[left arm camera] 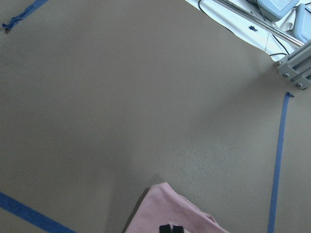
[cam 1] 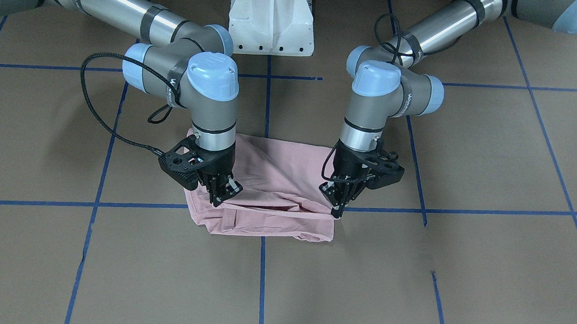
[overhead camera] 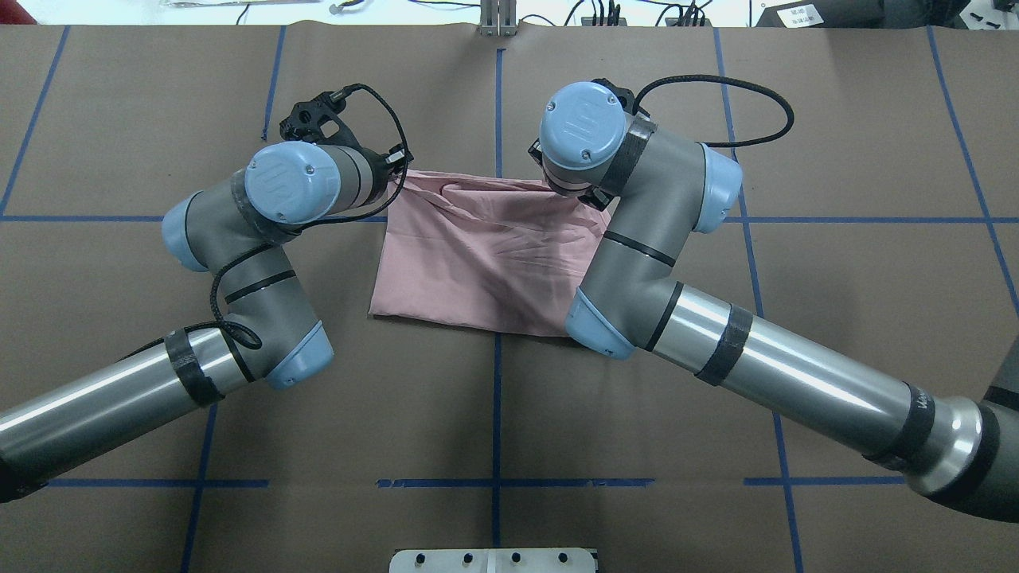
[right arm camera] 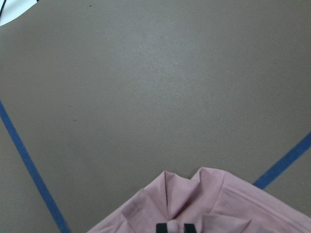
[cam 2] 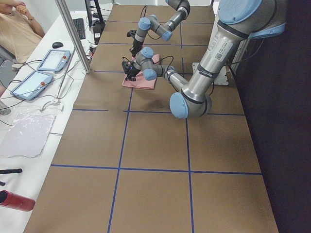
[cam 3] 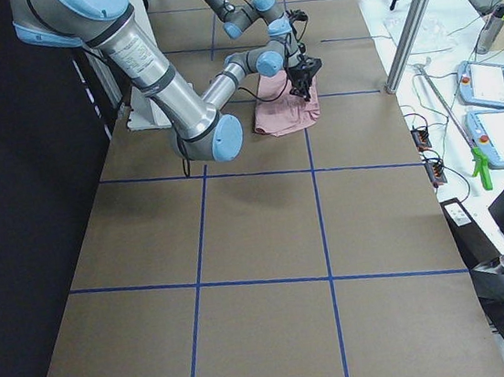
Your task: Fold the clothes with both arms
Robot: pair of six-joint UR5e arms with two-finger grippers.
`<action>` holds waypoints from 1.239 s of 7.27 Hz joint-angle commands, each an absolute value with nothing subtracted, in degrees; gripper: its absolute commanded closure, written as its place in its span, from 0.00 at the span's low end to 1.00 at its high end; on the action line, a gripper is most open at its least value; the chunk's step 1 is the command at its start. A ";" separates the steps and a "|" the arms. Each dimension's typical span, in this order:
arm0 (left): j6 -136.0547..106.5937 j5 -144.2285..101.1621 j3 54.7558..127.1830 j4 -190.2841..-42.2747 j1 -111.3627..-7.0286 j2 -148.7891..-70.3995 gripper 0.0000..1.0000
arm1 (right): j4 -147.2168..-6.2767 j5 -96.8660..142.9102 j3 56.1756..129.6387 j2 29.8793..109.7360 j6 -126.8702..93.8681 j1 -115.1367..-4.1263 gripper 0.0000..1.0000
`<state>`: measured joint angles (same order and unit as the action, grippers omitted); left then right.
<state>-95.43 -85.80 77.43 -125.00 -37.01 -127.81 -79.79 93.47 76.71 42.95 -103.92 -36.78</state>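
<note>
The clothes are one pale pink T-shirt [cam 1: 277, 191], folded into a rough rectangle in the middle of the brown table [overhead camera: 478, 255]. Its print and collar are hidden. My left gripper [cam 1: 338, 209] pinches the shirt's far corner on the robot's left side. In the left wrist view its fingertips [left arm camera: 171, 228] are pressed together on pink cloth [left arm camera: 160, 208]. My right gripper [cam 1: 223, 194] grips the opposite far corner. A bunched fold of the shirt [right arm camera: 204, 204] sits between the right gripper's fingertips [right arm camera: 163, 227]. From overhead, the right gripper is hidden under its wrist.
The white pedestal base [cam 1: 272, 20] stands at the robot's edge of the table. Blue tape lines [cam 1: 262, 279] grid the brown surface. Beyond the far edge are an aluminium post [cam 2: 73, 34], tablets [cam 2: 53, 60], a red bottle [cam 2: 14, 200] and a seated person [cam 2: 17, 29].
</note>
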 commanded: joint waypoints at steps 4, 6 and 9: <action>-92.11 -84.11 71.89 -129.72 -41.91 -128.94 0.29 | -74.97 100.35 71.09 41.74 -93.53 -44.46 0.00; -86.54 -88.03 74.52 -132.62 -44.54 -124.65 0.29 | -74.53 102.38 74.87 47.61 -83.48 -47.44 0.00; -55.93 -103.38 79.01 -133.07 -58.04 -115.95 0.29 | -74.53 119.38 78.31 57.71 -58.11 -59.89 0.00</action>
<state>-69.19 -96.01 77.73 -133.00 -51.87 -119.25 -74.48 111.97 77.22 53.46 -69.51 -53.72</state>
